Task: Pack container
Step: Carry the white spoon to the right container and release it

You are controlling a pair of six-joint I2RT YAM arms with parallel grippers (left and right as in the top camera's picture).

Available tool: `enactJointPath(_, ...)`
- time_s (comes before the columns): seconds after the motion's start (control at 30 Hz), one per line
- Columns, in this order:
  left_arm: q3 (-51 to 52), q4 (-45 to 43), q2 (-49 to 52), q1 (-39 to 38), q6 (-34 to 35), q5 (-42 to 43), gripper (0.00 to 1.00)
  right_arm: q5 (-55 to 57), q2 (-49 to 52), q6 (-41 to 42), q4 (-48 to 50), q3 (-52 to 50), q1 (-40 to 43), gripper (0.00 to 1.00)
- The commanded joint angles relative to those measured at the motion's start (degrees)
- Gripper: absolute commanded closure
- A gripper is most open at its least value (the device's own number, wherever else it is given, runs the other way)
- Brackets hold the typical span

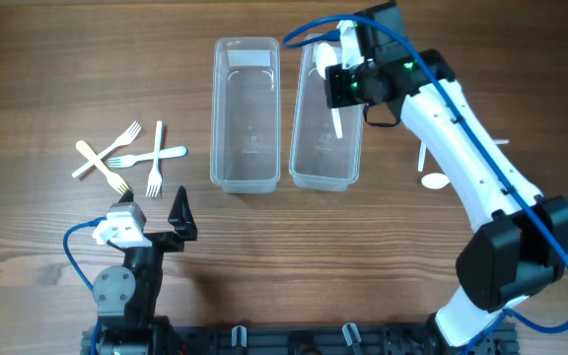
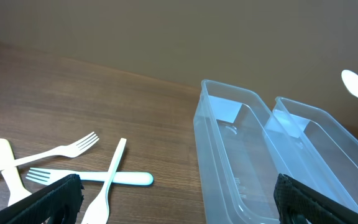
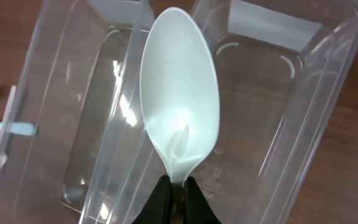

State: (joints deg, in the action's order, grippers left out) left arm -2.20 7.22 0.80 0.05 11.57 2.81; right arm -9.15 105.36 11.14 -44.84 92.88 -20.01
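Note:
Two clear plastic containers stand side by side, the left one (image 1: 245, 113) and the right one (image 1: 319, 148). My right gripper (image 1: 346, 87) is shut on the neck of a white plastic spoon (image 1: 321, 54) and holds it above the right container. In the right wrist view the spoon (image 3: 179, 106) hangs over the adjoining rims, with the gripper (image 3: 178, 193) below it, the right container (image 3: 291, 124) and the left container (image 3: 48, 74). Both containers look empty. My left gripper (image 1: 156, 222) is open and empty near the front edge (image 2: 179, 211).
Several white forks (image 1: 136, 158) lie crossed at the left of the table, also in the left wrist view (image 2: 92, 177). Another white spoon (image 1: 432, 177) lies on the table right of the containers, under my right arm.

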Motion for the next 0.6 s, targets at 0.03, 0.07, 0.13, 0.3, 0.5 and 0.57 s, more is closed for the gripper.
enactJointPath(0.03, 0.48, -0.17, -0.52, -0.31, -1.09, -0.57, 0.00, 3.02, 1.70, 3.98, 0.28, -3.04, 0.55, 0.63)
enactJointPath(0.07, 0.48, -0.17, -0.52, -0.31, -1.09, -0.57, 0.00, 3.02, 1.70, 3.96, 0.33, -3.15, 0.57, 0.45)
enactJointPath(0.13, 0.48, -0.20, -0.52, -0.31, -1.09, -0.57, 0.00, 2.99, 1.70, 3.98, 0.85, -3.17, 0.57, 0.31)
enactJointPath(0.3, 0.48, -0.17, -0.52, -0.31, -1.09, -0.57, 0.00, 5.68, 1.66, 4.02, 2.80, -2.95, 0.59, 0.22)
enactJointPath(0.5, 0.48, -0.20, -0.52, -0.31, -1.09, -0.57, 0.00, 12.59, -0.33, 9.31, -6.29, 4.28, 7.13, 0.26)
enactJointPath(0.57, 0.48, -0.20, -0.52, -0.31, -1.09, -0.57, 0.00, 12.52, -1.73, 10.05, -10.45, 5.03, 11.43, 0.25)
